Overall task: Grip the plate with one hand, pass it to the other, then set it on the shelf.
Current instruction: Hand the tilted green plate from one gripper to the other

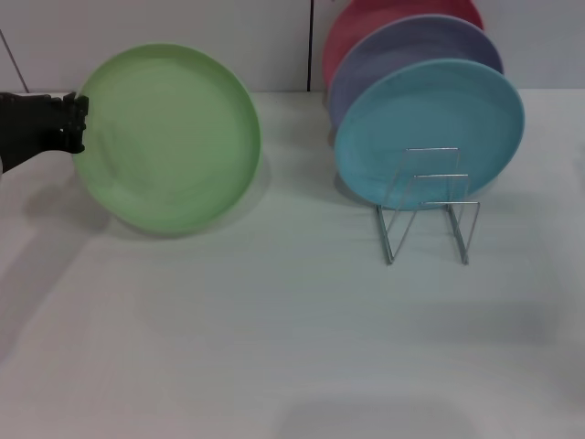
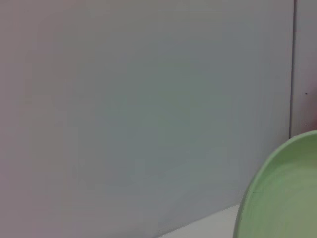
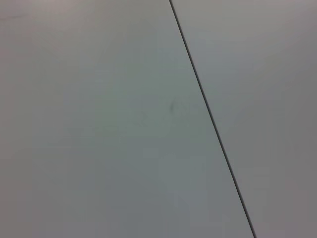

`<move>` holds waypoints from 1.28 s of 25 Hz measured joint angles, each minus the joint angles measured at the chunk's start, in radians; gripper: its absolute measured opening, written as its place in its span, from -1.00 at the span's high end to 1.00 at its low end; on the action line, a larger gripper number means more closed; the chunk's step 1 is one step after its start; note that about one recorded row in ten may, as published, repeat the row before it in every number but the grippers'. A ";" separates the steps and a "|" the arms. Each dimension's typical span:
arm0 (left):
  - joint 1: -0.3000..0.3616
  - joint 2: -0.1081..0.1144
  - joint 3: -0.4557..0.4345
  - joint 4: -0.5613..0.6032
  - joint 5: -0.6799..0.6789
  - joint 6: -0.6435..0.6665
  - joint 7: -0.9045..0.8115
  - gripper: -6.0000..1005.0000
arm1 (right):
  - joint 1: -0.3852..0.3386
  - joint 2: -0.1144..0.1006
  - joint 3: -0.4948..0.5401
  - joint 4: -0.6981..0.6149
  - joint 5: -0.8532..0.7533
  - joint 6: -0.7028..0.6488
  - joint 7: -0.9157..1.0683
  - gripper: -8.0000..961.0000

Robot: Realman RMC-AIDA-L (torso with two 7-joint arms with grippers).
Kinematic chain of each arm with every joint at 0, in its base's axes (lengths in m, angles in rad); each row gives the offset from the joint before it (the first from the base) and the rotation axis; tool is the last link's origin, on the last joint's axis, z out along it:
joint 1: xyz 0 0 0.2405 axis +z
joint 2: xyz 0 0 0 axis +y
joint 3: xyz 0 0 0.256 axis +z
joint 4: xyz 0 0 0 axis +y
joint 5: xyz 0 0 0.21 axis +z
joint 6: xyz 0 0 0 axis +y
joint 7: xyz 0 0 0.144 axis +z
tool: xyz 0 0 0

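Observation:
The light green plate (image 1: 169, 137) is held up on edge above the table at the left of the head view, its face turned toward me. My left gripper (image 1: 77, 123) is black, comes in from the left edge and is shut on the plate's left rim. The plate's rim also shows in the left wrist view (image 2: 282, 198). The silver wire rack (image 1: 428, 206) stands on the table at the right. My right gripper is out of view; its wrist view shows only a plain wall with a dark seam.
A turquoise plate (image 1: 430, 128) stands upright in the rack, with a lavender plate (image 1: 402, 50) and a red plate (image 1: 361, 23) behind it. The white table (image 1: 274, 347) stretches in front. A wall stands behind.

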 joint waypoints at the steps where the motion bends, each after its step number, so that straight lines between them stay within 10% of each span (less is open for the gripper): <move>1: 0.002 0.000 0.008 -0.002 -0.001 0.013 0.003 0.90 | 0.000 0.000 0.000 0.000 0.000 0.000 0.000 -0.36; 32: 0.068 0.007 0.460 0.008 0.094 0.802 0.050 0.89 | 0.023 0.002 0.000 0.001 0.000 0.026 0.000 -0.36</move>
